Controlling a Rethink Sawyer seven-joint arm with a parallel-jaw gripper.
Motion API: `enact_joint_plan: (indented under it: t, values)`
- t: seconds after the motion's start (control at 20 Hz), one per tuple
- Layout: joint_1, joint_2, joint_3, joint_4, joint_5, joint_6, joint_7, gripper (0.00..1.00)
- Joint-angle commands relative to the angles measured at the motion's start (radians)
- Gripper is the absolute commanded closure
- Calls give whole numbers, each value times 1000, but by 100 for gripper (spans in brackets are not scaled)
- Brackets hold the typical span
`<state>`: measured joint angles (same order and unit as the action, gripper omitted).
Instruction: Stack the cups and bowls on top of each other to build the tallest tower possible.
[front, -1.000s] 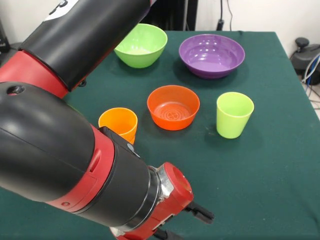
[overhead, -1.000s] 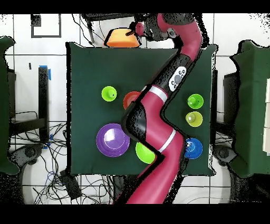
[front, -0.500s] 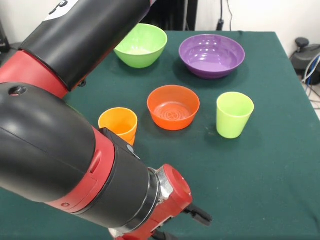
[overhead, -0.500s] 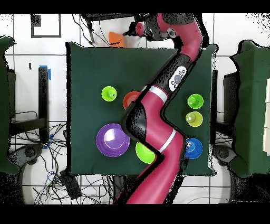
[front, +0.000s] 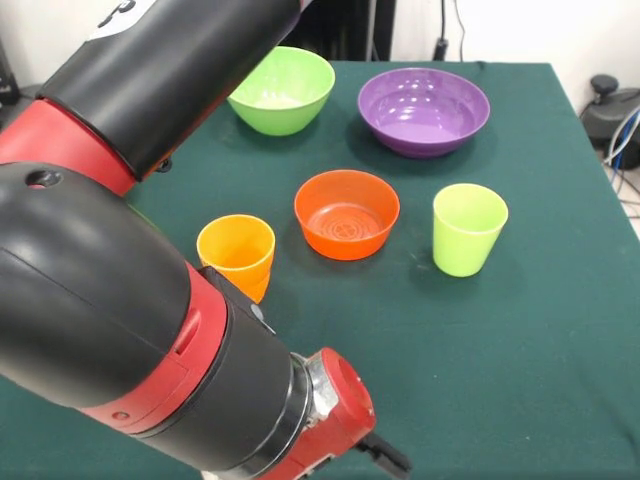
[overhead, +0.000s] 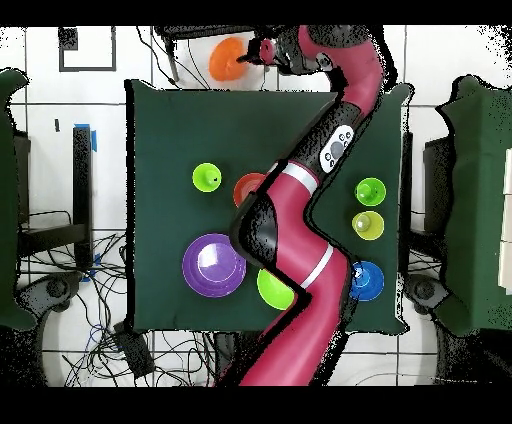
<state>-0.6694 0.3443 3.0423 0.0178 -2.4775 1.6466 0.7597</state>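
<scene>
In the overhead view my gripper (overhead: 249, 54) reaches past the table's far edge, open at the rim of the large orange bowl (overhead: 226, 60), which shows its round face. The front view shows only a black fingertip (front: 386, 456) at the bottom edge and hides that bowl. On the green cloth stand the green bowl (front: 281, 90), the purple bowl (front: 424, 110), the red-orange bowl (front: 346, 213), the orange cup (front: 236, 254) and the lime cup (front: 468, 229). The overhead view also shows a green cup (overhead: 370, 190), a yellow cup (overhead: 367, 225) and the blue bowl (overhead: 365, 280).
My arm (front: 130, 330) fills the left and lower part of the front view and, in the overhead view, crosses the table (overhead: 170, 130) lengthwise, covering the orange cup. Cables lie on the floor around the table.
The orange bowl by my gripper has turned, from a wide side-on shape to a round face, and shifted slightly farther past the table edge. In the front view the wrist has sunk toward the bottom edge.
</scene>
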Motion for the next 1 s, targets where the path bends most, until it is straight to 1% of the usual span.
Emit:
enact_joint_plan:
  t: [0.05,0.1,0.3,0.35,0.45,0.6,0.8,1.0]
  values:
    - [29,18,-144,-75,-70,-115,-130,0]
    - [30,19,-143,-76,-67,-123,-128,0]
    - [32,28,-135,-83,0,-213,-122,0]
    - [34,32,-132,-85,24,-249,-137,0]
    - [36,38,-121,-92,46,-280,-159,0]
    - [38,34,-123,-92,45,-294,-156,0]
    - [42,26,-124,-91,24,-302,-129,0]
    - [52,16,-131,-88,29,-313,-96,0]
